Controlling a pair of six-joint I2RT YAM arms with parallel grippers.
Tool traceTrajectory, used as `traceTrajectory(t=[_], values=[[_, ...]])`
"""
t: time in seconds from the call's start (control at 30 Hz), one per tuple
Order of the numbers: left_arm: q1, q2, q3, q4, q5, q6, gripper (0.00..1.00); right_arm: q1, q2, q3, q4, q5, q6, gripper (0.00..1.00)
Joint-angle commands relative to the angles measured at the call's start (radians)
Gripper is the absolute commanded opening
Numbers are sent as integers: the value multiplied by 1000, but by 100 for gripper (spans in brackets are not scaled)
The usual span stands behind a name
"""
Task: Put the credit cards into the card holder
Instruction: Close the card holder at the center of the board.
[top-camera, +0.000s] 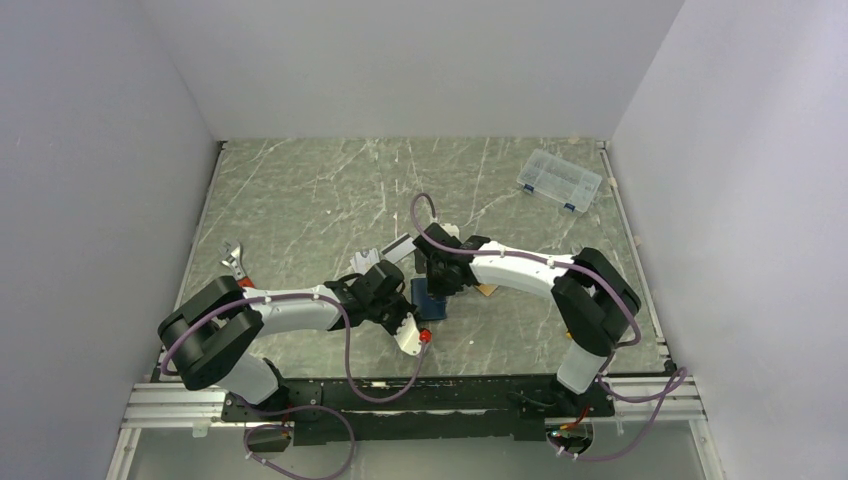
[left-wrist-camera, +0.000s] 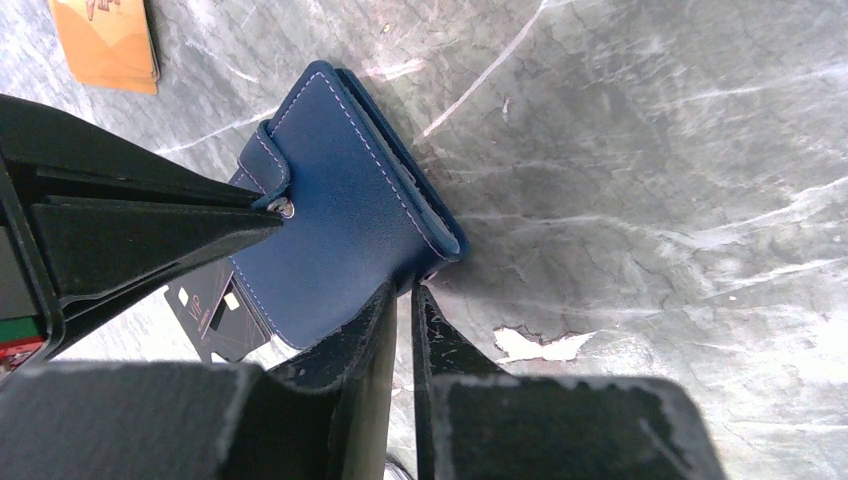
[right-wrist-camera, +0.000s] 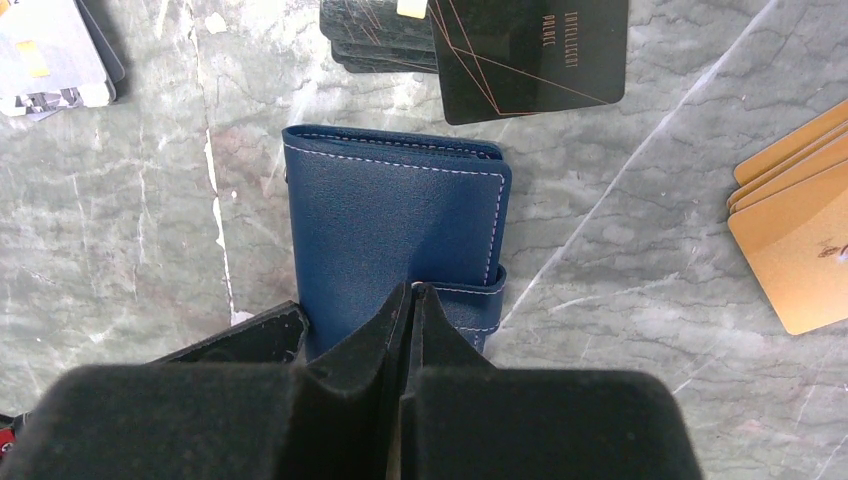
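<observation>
On the grey marbled table (top-camera: 320, 190), entered from left to right.

1. Metal wrench (top-camera: 234, 260): lies near the left edge, well apart from everything else.
2. Silver-grey cards (right-wrist-camera: 50, 50): a small overlapping stack, flat on the table, left of the card holder and apart from it.
3. Left gripper (left-wrist-camera: 407, 292): low over the table with its tips at one edge of the holder. The jaws are nearly together with a thin slit between them. Whether that edge is nipped in the slit cannot be told.
4. Card holder (right-wrist-camera: 390, 210): navy blue with pale stitching, folded closed and lying flat at mid-table between the two grippers. The snap tab is wrapped over one side. No card is seen in it.
5. Black cards (right-wrist-camera: 530, 50): a fanned stack with thin gold lines, just beside the holder's far edge in the right wrist view. Contact cannot be told.
6. Right gripper (right-wrist-camera: 411, 292): fingers pressed together and holding nothing, tips at the edge of the snap tab.
7. Orange-gold cards (right-wrist-camera: 800, 240): a small stack, flat, right of the holder and apart from it.
8. Clear plastic compartment box (top-camera: 560, 180): at the far right corner, well apart from the rest.
</observation>
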Motion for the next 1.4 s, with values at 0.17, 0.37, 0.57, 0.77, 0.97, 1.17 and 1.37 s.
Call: traceTrajectory(t=[0.17,0.37,0.57,0.77,0.97,1.17,1.37], values=[[-6,19,25,-48,15,1,15,13,79,36,6,51,-27,0],[-6,20,24,-49,15,-2,13,33,115,36,-4,64,-24,0],[-5,20,21,-48,4,-8,11,34,64,-46,3,85,17,0],[6,22,37,-52,6,-31,10,33,-10,-83,14,116,32,0],[16,18,44,-64,14,-39,9,33,-42,7,-42,155,-4,15],[18,17,39,-60,13,-37,9,34,-57,52,-70,133,-13,41],[21,17,45,-54,19,-38,9,33,-68,80,-119,132,-22,41]])
